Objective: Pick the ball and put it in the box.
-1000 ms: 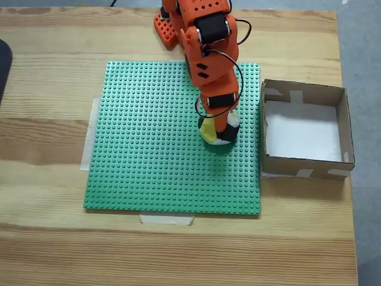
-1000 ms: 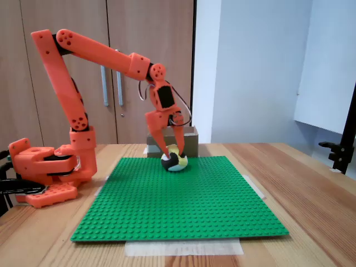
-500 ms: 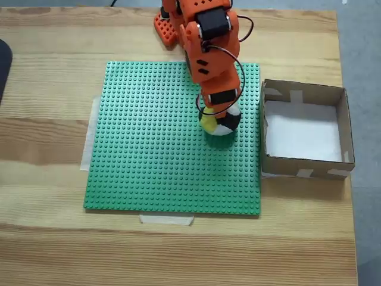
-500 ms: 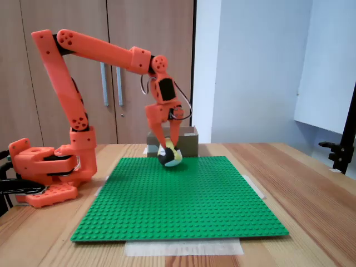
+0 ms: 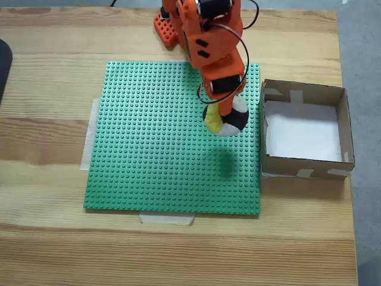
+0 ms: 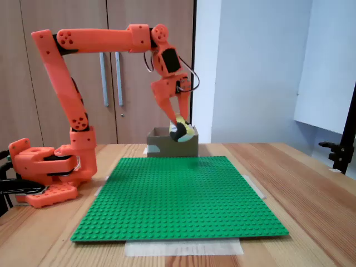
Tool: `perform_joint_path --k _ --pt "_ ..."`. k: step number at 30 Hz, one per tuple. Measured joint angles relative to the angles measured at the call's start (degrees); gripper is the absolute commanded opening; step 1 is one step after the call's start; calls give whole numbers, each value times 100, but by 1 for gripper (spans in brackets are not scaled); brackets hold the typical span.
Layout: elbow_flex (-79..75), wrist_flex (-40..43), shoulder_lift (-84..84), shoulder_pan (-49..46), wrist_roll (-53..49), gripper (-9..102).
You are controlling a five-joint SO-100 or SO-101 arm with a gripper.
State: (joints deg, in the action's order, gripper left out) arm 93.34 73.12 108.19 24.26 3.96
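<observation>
Orange plastic fingers of the hand (image 6: 181, 129) are closed on the ball (image 5: 227, 121) — it is held well clear of the green baseplate (image 5: 155, 143), evidently so the low wall of the box (image 5: 344, 125) can be cleared.

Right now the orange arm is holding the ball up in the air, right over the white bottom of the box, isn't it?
Not quite. The end effector does hold the ball up in the air, but it hangs over the green studded mat, beside the box, not over it. The fixed view from above shows this.
</observation>
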Motion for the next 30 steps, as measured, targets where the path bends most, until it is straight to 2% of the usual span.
perform_joint_path --k 12,23,30 --pt "-896 202 0 914 26 -1" --pt "-923 26 0 1767 229 -1" --pt "-1099 132 -35 1846 -255 -1"
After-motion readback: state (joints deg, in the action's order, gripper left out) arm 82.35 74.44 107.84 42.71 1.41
